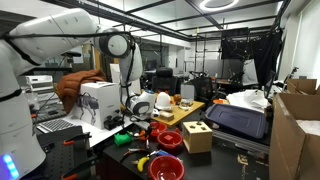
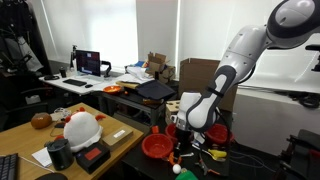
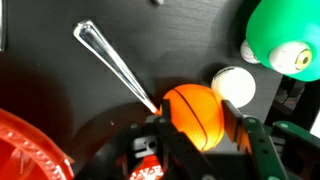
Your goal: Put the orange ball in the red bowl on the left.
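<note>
The orange ball (image 3: 195,115), with thin black lines on it, lies on the black table in the wrist view. My gripper (image 3: 198,126) is down around it, one finger pressed on each side. A red bowl (image 3: 30,150) fills the lower left corner of the wrist view, close beside the gripper. In both exterior views the gripper (image 1: 141,120) (image 2: 185,140) is low over the table among the red bowls (image 1: 167,138) (image 2: 157,146); the ball shows partly at its fingertips in the second.
A white ball (image 3: 235,87) touches the orange ball's far side. A green toy (image 3: 285,35) and a metal utensil (image 3: 115,60) lie nearby. A second red bowl (image 1: 166,167) and a wooden box (image 1: 197,135) stand close by.
</note>
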